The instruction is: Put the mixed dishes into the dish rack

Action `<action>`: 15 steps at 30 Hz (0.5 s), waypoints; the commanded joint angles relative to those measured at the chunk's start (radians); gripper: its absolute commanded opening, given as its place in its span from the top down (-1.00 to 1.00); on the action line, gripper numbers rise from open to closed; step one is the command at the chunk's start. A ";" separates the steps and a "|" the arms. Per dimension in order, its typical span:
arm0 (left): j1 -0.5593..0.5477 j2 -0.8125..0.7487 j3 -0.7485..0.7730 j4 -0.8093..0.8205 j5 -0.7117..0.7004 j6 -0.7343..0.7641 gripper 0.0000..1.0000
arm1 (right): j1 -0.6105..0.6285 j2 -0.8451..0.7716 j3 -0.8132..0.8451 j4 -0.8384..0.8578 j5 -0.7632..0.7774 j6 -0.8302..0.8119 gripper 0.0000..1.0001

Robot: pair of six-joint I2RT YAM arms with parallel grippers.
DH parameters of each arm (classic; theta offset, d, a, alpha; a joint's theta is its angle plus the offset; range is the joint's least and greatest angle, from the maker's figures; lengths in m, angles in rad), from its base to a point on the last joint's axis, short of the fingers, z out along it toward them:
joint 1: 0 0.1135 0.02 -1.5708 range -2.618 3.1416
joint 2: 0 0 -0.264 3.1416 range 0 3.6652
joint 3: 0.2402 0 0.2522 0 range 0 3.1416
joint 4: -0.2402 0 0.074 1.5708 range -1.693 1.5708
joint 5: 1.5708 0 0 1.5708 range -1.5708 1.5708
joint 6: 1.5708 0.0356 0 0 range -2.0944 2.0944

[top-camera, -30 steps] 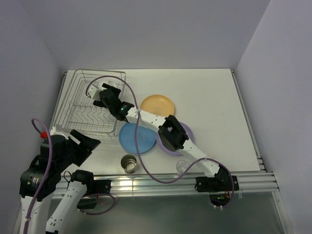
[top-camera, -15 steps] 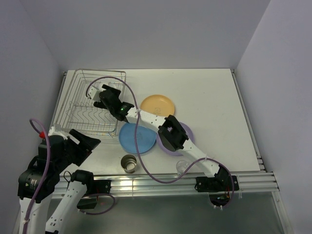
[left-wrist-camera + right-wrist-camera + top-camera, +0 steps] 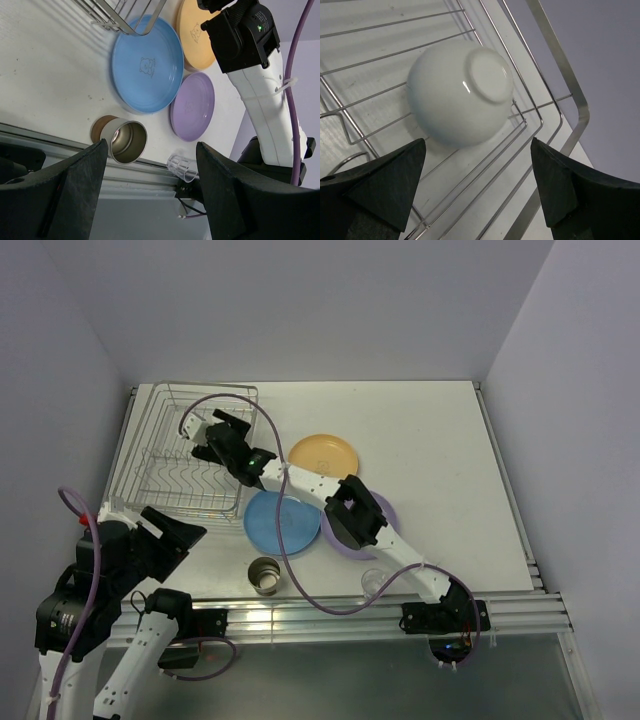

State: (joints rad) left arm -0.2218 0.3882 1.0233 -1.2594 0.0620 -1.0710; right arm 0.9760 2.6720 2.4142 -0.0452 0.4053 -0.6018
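My right pincer (image 3: 214, 430) hangs released over the bottom-up bowl (image 3: 460, 92) in the rack (image 3: 572, 100); clipping it could roll it.

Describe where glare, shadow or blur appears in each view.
Right wrist: a small glint on the white bowl by its foot ring, the right end effector fingers dark and soft. Left wrist: the cup shines inside. Top external: even light, no strong glare on the dish rack.

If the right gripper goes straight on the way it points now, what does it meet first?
Most likely the white bowl, lying in the rack with its base towards the open right gripper. How far ahead it lies is unclear.
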 commanded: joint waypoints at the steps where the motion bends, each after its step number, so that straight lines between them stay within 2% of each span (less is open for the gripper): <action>1: 0.002 0.003 0.009 0.037 0.022 -0.006 -0.54 | -0.003 -0.052 0.003 -0.010 -0.031 0.062 -0.86; 4: 0.002 0.012 0.014 0.040 0.022 -0.004 -0.54 | -0.002 -0.066 -0.009 -0.018 -0.034 0.065 -0.86; 8: 0.002 0.012 0.003 0.048 0.030 -0.010 -0.54 | 0.009 -0.136 -0.110 0.019 -0.040 0.074 -0.87; 11: 0.002 0.024 -0.009 0.054 0.036 -0.026 -0.52 | 0.015 -0.196 -0.125 -0.002 -0.051 0.140 -0.87; 15: 0.004 0.095 0.041 0.031 0.004 -0.003 -0.50 | 0.020 -0.287 -0.087 -0.074 -0.054 0.308 -0.87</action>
State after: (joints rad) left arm -0.2218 0.4259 1.0203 -1.2427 0.0807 -1.0859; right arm 0.9791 2.5534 2.2959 -0.0933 0.3687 -0.4366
